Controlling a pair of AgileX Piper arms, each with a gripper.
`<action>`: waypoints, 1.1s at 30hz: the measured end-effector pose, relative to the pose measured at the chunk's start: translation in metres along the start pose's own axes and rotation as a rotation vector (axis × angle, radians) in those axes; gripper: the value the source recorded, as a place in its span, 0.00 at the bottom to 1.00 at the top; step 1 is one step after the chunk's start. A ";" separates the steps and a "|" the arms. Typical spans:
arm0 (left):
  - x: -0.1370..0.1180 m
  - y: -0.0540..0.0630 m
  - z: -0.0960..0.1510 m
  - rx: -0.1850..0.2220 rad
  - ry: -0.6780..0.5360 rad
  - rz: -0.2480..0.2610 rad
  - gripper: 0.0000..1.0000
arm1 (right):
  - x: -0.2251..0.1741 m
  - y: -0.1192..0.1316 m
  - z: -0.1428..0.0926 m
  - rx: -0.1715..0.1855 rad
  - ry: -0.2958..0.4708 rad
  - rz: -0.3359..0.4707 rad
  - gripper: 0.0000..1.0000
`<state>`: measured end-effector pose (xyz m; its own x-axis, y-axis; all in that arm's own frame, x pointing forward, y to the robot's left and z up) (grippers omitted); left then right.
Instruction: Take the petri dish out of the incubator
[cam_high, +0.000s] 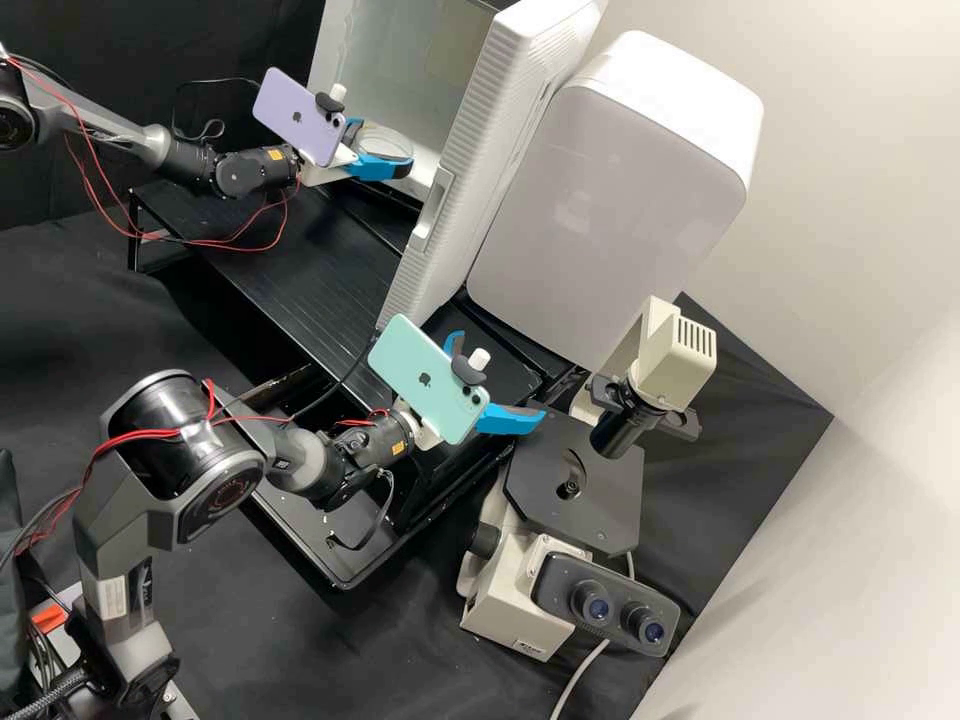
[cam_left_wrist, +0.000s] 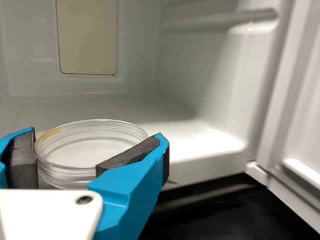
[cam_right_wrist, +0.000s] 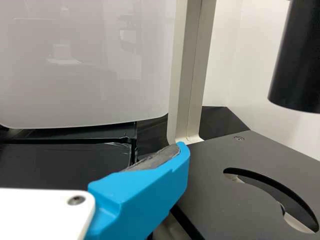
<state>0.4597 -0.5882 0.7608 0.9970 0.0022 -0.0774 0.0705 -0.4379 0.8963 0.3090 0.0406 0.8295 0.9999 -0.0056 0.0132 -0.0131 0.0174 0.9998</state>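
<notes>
The clear, round petri dish sits between the black pads of my left gripper, which is shut on it. In the high view the petri dish and the left gripper are at the mouth of the white incubator, just above its floor. The incubator's ribbed door stands open. My right gripper hangs low beside the microscope stage, open and holding nothing. One of its blue fingers shows with a bare pad.
A white microscope with dark eyepieces stands at the front right, its black stage next to the right gripper. A large white housing rises behind it. A black ridged platform runs under both arms. Red cables trail from the arms.
</notes>
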 end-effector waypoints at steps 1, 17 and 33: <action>-0.003 0.000 0.001 -0.001 -0.009 -0.003 0.00 | 0.000 0.000 0.000 0.000 0.000 0.000 1.00; -0.071 -0.002 0.001 0.022 -0.140 -0.086 0.00 | 0.000 0.000 0.000 0.000 0.000 0.000 1.00; -0.152 -0.012 -0.027 0.046 -0.188 -0.073 0.00 | 0.000 0.000 0.000 0.000 0.000 0.000 1.00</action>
<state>0.3085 -0.5592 0.7731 0.9654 -0.1306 -0.2255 0.1366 -0.4832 0.8648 0.3090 0.0406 0.8295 0.9999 -0.0056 0.0132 -0.0131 0.0174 0.9998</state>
